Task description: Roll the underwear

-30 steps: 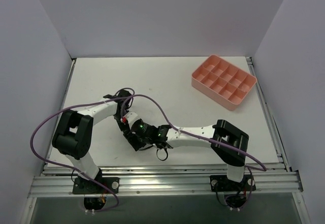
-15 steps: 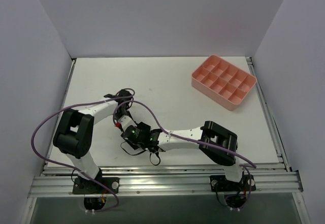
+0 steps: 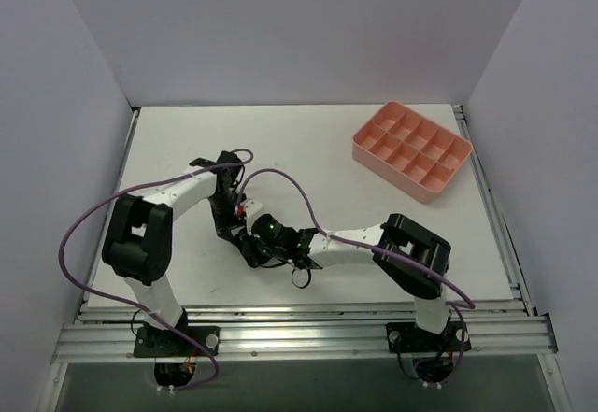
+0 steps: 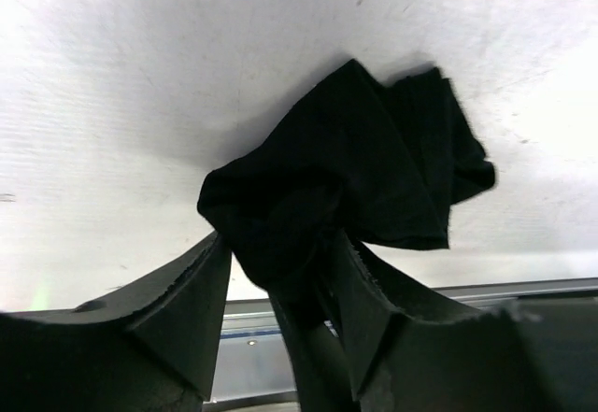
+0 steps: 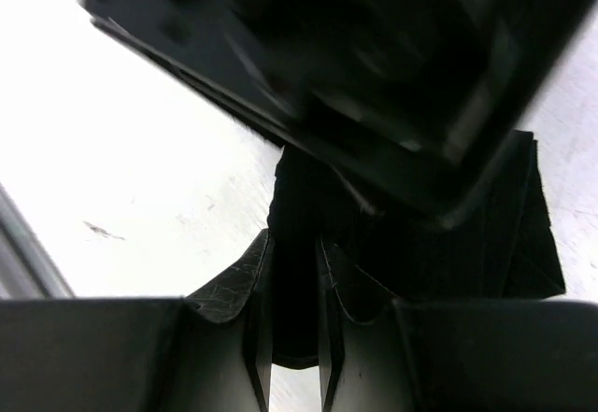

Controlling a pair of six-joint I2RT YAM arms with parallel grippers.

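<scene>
The white counter (image 3: 308, 150) was smooth and matte, faintly scuffed in the wrist views. The two white-and-black arms met over its near-left part: the left arm (image 3: 177, 197) bent inward and the right arm (image 3: 355, 244) reached across to meet it. The pink tray (image 3: 392, 174), a rigid moulded grid of compartments, sat well apart at the far right, and nothing could be seen in it.

The underwear (image 4: 364, 169) lay on the counter under the two wrists, almost hidden from above. It was soft, matte black cloth, crumpled into an uneven bunch with a loose flap spreading to one side, and no tidy roll showed.

Within the last second the grip had changed hands. The left pincer (image 4: 280, 262) had widened, and its jaws now stood spread with a hump of the cloth loose between them. The right pincer (image 5: 294, 253) had closed, and its ridged fingers (image 5: 238, 281) now pinched a thin fold of the black cloth. A blurred black body, probably the left wrist, filled the top of the right wrist view.

Judging by this, the right arm now controlled the garment. Rolling looked barely begun, since the cloth would first need flattening or folding.
</scene>
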